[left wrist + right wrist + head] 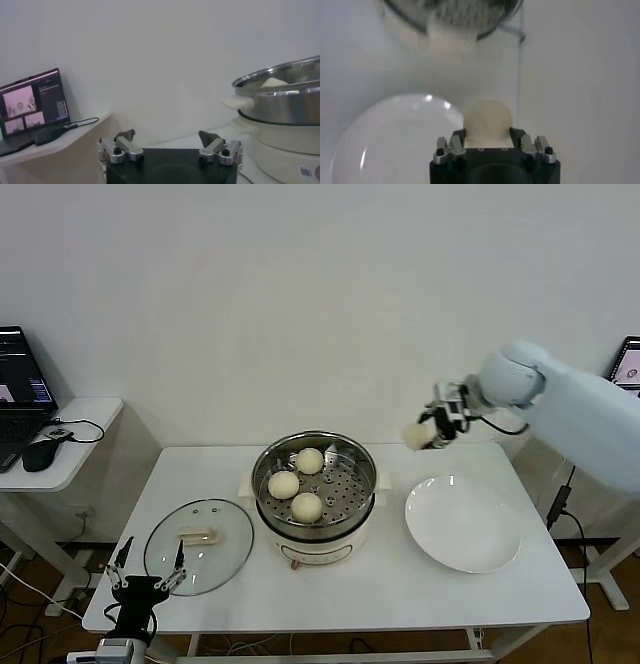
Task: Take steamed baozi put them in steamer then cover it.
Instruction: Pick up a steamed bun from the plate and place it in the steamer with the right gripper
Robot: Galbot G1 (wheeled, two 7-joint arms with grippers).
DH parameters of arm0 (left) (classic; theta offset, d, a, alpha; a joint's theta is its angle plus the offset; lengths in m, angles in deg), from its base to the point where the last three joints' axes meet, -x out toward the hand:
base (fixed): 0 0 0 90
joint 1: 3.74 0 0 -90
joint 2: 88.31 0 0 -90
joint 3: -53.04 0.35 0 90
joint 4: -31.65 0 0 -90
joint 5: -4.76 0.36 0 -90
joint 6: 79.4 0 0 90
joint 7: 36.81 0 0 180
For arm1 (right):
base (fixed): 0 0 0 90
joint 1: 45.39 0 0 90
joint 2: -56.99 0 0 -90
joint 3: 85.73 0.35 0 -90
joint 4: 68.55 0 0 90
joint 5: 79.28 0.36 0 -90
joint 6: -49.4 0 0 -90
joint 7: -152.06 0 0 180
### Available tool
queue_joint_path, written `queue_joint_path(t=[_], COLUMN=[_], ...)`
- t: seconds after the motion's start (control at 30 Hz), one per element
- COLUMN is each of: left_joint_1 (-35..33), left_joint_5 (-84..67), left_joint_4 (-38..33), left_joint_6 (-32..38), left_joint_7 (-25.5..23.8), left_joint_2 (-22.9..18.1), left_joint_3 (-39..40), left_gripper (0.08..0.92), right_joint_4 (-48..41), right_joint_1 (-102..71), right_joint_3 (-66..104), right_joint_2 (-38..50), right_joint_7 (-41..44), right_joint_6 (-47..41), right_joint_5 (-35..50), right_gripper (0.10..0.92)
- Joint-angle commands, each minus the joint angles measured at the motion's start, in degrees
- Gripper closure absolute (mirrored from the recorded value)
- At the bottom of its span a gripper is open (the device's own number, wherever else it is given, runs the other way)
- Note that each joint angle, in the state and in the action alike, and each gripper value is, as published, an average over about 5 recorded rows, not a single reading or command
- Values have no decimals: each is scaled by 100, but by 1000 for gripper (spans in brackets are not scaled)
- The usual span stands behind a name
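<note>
Cream-white baozi (487, 117) sits pinched — seemingly — between the right gripper's (488, 142) jaws, above the table.

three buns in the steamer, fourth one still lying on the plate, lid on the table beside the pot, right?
Not quite: the fourth bun is held in the right gripper above the table, not on the plate, as the head view shows. The rest is right.

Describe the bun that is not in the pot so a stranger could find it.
Start at the round shiny steel steamer mid-table, then the flat white plate beside it. Above the plate's far edge, the right gripper holds one cream-white bun in the air; the others lie in the pot.
</note>
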Motion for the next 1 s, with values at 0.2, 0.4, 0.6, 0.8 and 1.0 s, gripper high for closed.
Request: queue_joint_path(t=[0.2,0.4,0.6,0.8,1.0], left_joint_1=[24,25,17,18,46], left_joint_5=[-14,-43,-73,-84,-75], left_joint_4=[66,99,99,120,146], left_joint_6=[25,54,65,75,77], left_joint_7=[17,45,49,48,47], left_joint_2=[-86,-110,-107,-108,-119], left_joint_3=[-19,-40,-79,-86,-66], left_gripper=[177,177,177,177,177], right_joint_4=[-8,-263,-564,-569,-591], right_joint_1=[247,-247,-487,-582,-631], right_joint_3=[-833,-871,-838,-864,-861], right_joint_2=[-1592,-1893,-2097,-2057,-1968], right_joint_7=[-682,-846,-891,-877,-851], right_joint_6=[-1156,-1405,-1544,-1691,-1685], right_joint_5=[1374,1202,895,701,517], right_gripper=[448,448,448,448,448])
